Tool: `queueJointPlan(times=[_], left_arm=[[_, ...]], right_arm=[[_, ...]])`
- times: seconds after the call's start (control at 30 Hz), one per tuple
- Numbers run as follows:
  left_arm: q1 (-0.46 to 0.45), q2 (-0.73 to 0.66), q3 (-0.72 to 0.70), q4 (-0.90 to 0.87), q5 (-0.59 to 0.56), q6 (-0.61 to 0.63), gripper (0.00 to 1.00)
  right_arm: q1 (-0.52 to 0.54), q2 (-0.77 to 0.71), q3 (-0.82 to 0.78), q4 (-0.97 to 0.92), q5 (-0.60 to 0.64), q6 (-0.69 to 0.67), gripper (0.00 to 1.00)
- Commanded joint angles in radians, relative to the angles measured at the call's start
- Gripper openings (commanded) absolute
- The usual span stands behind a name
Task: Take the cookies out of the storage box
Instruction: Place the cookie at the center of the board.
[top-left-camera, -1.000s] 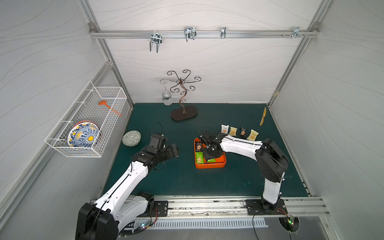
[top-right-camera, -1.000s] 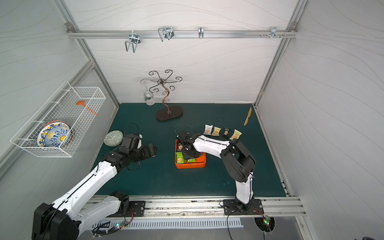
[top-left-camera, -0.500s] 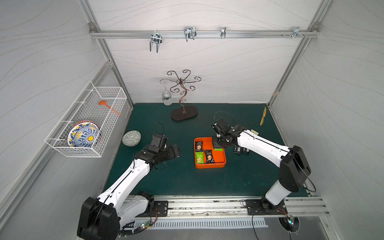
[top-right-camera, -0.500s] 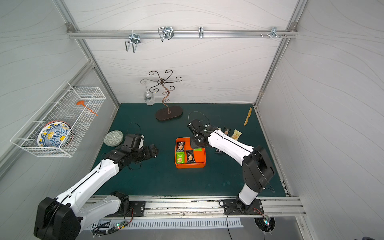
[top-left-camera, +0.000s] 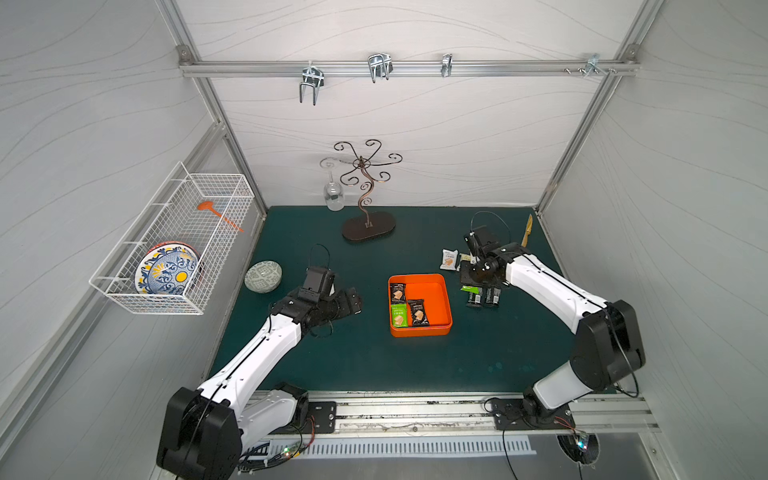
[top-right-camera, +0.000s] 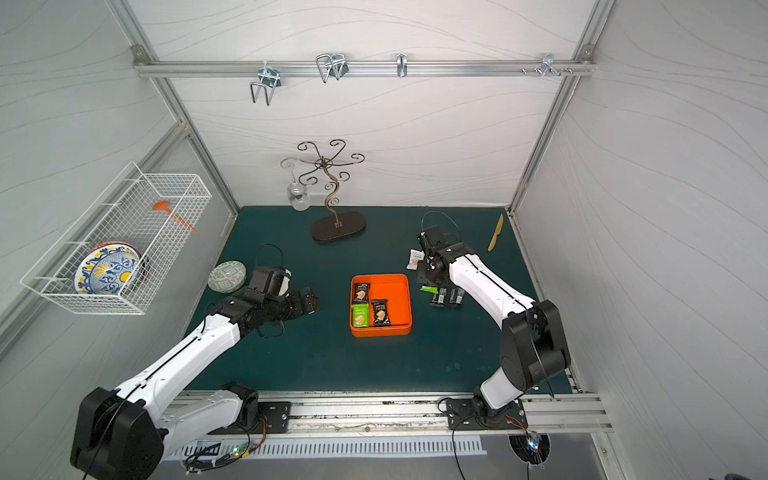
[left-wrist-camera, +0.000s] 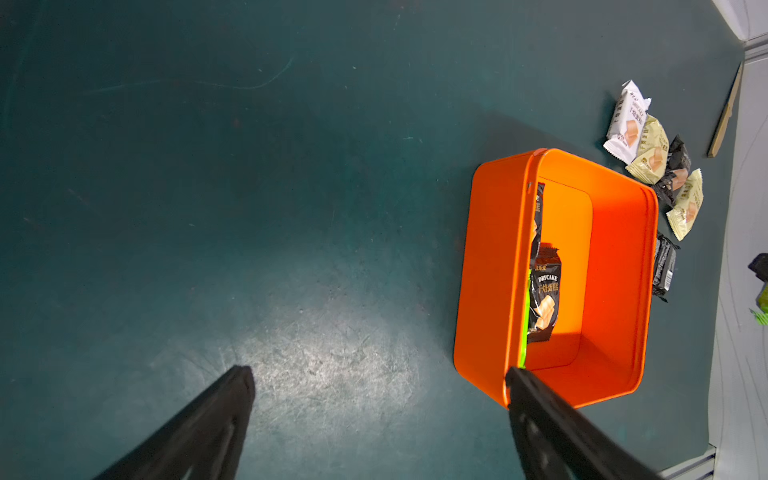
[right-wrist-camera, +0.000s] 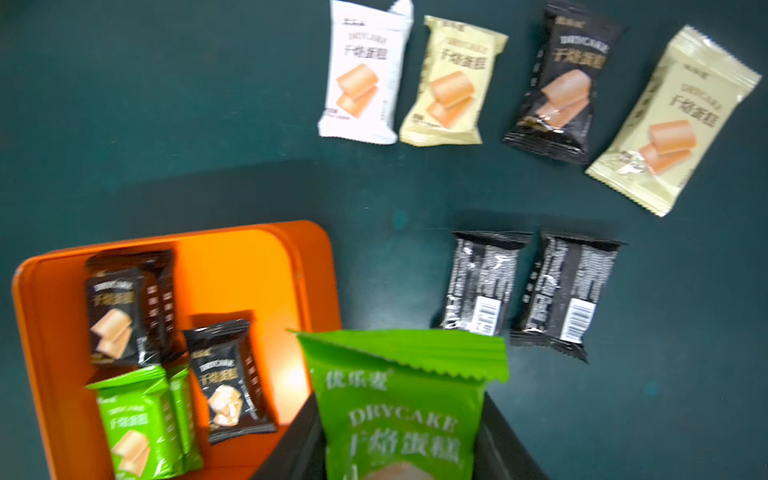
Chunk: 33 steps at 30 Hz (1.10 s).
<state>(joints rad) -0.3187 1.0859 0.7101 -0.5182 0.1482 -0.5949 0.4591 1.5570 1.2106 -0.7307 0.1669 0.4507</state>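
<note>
The orange storage box (top-left-camera: 432, 291) (top-right-camera: 395, 291) sits mid-table with five cookies in it: three black packets (right-wrist-camera: 124, 307) (right-wrist-camera: 226, 378) and two green ones (right-wrist-camera: 137, 424). My right gripper (right-wrist-camera: 399, 436) (top-left-camera: 478, 276) hovers just right of the box, shut on a green cookie packet (right-wrist-camera: 401, 411), above two face-down black packets (right-wrist-camera: 482, 282) (right-wrist-camera: 569, 291). Behind these lies a row of white (right-wrist-camera: 361, 79), pale yellow (right-wrist-camera: 451, 83), black (right-wrist-camera: 561, 83) and pale yellow (right-wrist-camera: 673, 120) packets. My left gripper (left-wrist-camera: 378, 374) (top-left-camera: 353, 301) stands open and empty, left of the box (left-wrist-camera: 490, 257).
A metal glass stand (top-left-camera: 368, 226) with a hanging wine glass (top-left-camera: 333, 198) is at the back. A patterned round dish (top-left-camera: 263, 276) lies at the left and a wooden knife (top-left-camera: 527, 235) at the back right. A wire basket (top-left-camera: 208, 195) hangs on the left wall.
My right gripper rose from the box with the green packet and swung right, over the packets lying on the table. The left arm has barely moved.
</note>
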Motion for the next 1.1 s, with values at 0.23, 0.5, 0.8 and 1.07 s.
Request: queueJointPlan(times=[0.23,0.5,0.8,1.07], left_arm=[[0.004,-0.01,0.036,0.007,0.01,0.025,0.99],[0.004,-0.023,0.034,-0.006,-0.005,0.042,0.99],[0.004,-0.024,0.033,-0.005,-0.009,0.044,0.99],[0.004,-0.014,0.046,-0.02,-0.012,0.054,0.98]], right_arm=[[-0.033,0.141,0.007,0.043,-0.04,-0.038,0.44],[-0.03,0.236,0.016,0.089,-0.066,-0.015,0.44],[-0.019,0.315,0.039,0.093,-0.047,0.001,0.46],[-0.016,0.327,0.053,0.093,-0.046,0.006,0.55]])
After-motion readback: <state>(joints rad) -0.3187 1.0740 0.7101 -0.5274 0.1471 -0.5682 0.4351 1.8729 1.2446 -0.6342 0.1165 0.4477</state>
